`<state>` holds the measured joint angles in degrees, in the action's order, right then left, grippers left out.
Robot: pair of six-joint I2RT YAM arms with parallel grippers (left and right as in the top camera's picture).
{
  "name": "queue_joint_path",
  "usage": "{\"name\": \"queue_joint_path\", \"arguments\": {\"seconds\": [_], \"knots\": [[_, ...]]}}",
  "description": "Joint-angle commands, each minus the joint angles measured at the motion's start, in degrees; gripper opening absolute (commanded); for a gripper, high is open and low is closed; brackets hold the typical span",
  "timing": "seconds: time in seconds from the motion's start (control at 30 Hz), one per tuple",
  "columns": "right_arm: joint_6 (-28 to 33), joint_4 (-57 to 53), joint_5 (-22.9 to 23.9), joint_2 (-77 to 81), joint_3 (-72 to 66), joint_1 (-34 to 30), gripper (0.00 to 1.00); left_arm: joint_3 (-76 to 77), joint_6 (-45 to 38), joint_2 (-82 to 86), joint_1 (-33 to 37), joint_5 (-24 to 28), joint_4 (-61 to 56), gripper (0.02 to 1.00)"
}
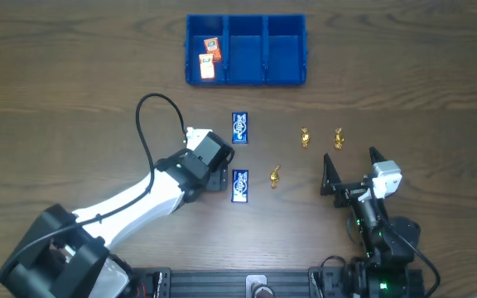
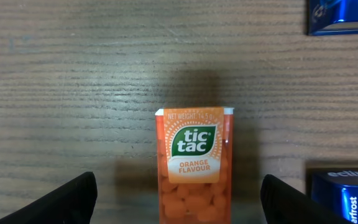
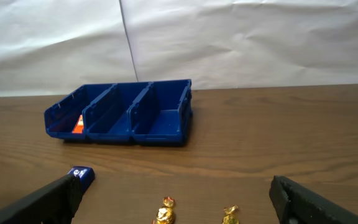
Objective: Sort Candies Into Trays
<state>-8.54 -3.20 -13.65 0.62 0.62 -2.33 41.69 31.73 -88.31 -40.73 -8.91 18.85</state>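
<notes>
Left wrist view, at left gripper (image 2: 180,202): spread wide on both sides of orange candy box (image 2: 194,165) lying on table (image 2: 73,74), no contact. Just beside that box: blue packet (image 2: 347,196). At right gripper (image 1: 349,155): likewise spread, holding nothing, near gold candies (image 1: 305,136). In blue tray (image 1: 247,81), leftmost compartment: two orange boxes (image 1: 209,58).

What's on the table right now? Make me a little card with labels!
Tray: blue tray, three compartments, at the table's far side
In tray: two orange boxes, both in the compartment at the top view's left
Loose on table: two blue packs, three gold candies, one orange box
Left pincer: open, one finger on each side of the loose orange box
Right pincer: open, holding nothing, near the gold candies
</notes>
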Motion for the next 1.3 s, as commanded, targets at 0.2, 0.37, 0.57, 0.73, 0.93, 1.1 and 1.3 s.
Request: {"name": "queue_joint_path", "arguments": {"seconds": [0.2, 0.37, 0.57, 0.73, 0.93, 1.1, 1.3], "knots": [[-0.4, -0.2, 0.1, -0.3, -0.2, -0.2, 1.000, 0.5, 0.5, -3.7, 0.0, 0.4, -1.6, 0.792], [-0.4, -0.1, 0.1, -0.3, -0.2, -0.2, 1.000, 0.5, 1.7, -4.8, 0.0, 0.5, -1.7, 0.654], [-0.4, -0.2, 0.1, -0.3, -0.2, -0.2, 0.998, 0.5, 1.7, -5.4, 0.0, 1.0, -2.0, 0.439], [-0.4, -0.2, 0.1, -0.3, -0.2, -0.2, 1.000, 0.6, 1.7, -5.4, 0.0, 1.2, -3.0, 0.277], [-0.4, -0.2, 0.1, -0.3, -0.2, -0.2, 1.000, 4.5, 1.2, -0.3, -0.2, -0.9, 0.5, 0.261], [-0.4, -0.2, 0.1, -0.3, -0.2, -0.2, 1.000, 18.8, -2.9, 8.2, 0.3, -9.7, 11.1, 0.266], [-0.4, -0.2, 0.1, -0.3, -0.2, -0.2, 1.000, 45.4, -11.7, 2.7, 5.6, -13.5, 18.6, 0.279]]}}
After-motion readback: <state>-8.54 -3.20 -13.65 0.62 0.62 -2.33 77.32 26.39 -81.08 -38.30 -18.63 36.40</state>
